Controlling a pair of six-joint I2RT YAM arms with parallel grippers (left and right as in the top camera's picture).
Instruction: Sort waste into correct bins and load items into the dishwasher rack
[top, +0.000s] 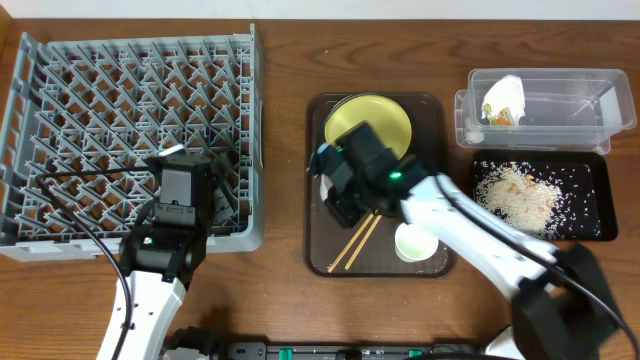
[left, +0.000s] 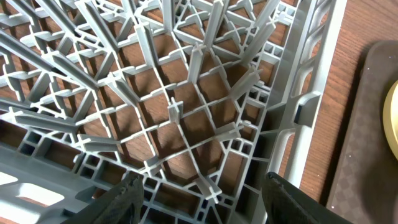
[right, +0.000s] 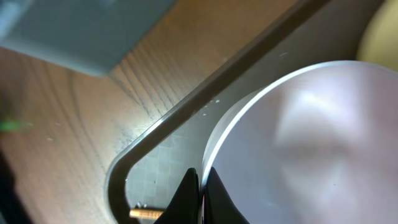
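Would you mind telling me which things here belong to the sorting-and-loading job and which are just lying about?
Job: rack, yellow plate, white bowl, cup, chopsticks, clear tub, black tray, napkin, crumbs.
Lying about: brown serving tray.

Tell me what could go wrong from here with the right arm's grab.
The right gripper pinches only the thin rim of the bowl; lifted, the bowl may tilt or slip out.
The chopsticks lie close beside it on the brown tray and could get knocked.
The left gripper hangs open over the rack, on the tray side; the arms may collide there.
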